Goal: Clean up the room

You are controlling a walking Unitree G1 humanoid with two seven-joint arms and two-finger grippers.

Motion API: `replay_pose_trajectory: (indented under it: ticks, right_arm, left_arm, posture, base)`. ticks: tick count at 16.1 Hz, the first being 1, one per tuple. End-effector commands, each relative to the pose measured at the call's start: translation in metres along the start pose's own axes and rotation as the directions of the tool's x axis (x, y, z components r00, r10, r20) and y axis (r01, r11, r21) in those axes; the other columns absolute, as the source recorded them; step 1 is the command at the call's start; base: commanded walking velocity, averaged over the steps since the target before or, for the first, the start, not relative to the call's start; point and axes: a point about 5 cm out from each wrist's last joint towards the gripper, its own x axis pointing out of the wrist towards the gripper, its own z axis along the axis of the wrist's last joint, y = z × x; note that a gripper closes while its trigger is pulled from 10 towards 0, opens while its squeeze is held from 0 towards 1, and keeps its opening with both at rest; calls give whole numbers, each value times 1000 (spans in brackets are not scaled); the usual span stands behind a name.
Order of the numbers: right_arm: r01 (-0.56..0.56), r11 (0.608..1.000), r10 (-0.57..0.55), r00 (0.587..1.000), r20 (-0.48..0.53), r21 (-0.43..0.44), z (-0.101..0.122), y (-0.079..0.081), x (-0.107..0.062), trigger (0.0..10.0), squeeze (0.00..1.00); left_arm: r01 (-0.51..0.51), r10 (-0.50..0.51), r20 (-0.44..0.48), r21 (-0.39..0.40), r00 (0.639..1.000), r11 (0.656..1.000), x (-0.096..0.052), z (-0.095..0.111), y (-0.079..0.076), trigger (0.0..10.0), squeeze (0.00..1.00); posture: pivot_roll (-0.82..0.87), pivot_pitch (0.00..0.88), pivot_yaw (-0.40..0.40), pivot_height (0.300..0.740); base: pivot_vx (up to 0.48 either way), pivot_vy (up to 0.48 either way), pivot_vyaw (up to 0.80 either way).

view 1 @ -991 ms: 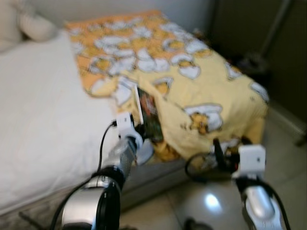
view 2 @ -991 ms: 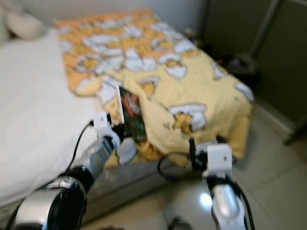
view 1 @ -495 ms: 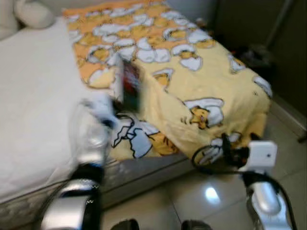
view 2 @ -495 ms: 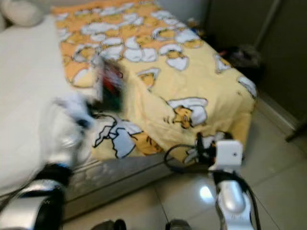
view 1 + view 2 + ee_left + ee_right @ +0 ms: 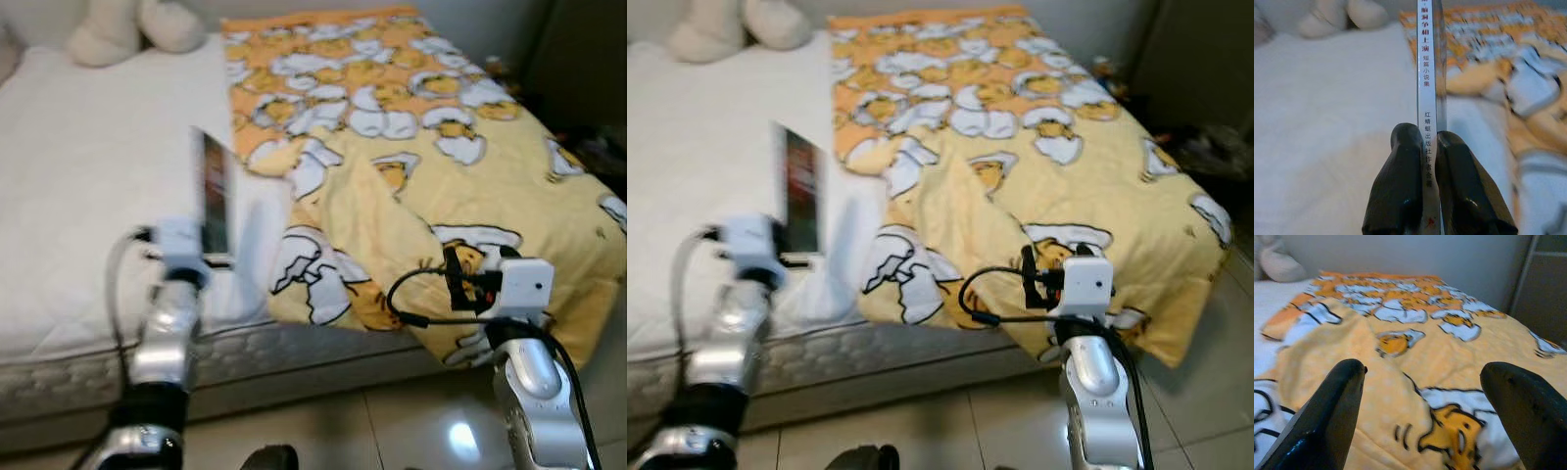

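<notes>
White mattress point(image 5: 88, 196); left gripper point(image 5: 1425, 161) pinches thin book point(image 5: 1426, 73).

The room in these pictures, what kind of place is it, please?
Most likely a bedroom. A bed with a white sheet takes up most of the view, a yellow cartoon-print blanket lies across it, and a plush toy sits at its head.
</notes>
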Motion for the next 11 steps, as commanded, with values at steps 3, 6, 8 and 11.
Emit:
replay_pose_trajectory:
  ticks: [3, 6, 8, 11]
  right_arm:
    - [-38, 998, 38, 999, 2, 51, -2, 3, 0, 10000, 0]
    - [-98, 989, 98, 995, 1, 106, -2, 11, 2, 10000, 0]
    - [-101, 988, 100, 995, 13, 118, 0, 11, 5, 10000, 0]
    - [-120, 986, 119, 993, 14, 113, 1, 11, 8, 10000, 0]
  left_arm:
    - [62, -62, 38, -5, 997, 998, -1, 10, -9, 10000, 0]
    - [180, -177, 72, -26, 982, 983, -8, 17, -37, 10000, 0]
    - [173, -170, 73, -44, 983, 984, -2, 21, -40, 10000, 0]
    - [153, -151, 41, -49, 988, 987, -1, 18, -39, 10000, 0]
  posture:
    - [-116, 0, 69, 740]
    - [-116, 0, 63, 740]
    - [-116, 0, 62, 740]
    - [-118, 0, 55, 740]
  base:
    - [0, 0, 488]
    - [0, 0, 442]
    - [0, 480, 444]
    - [0, 480, 440]
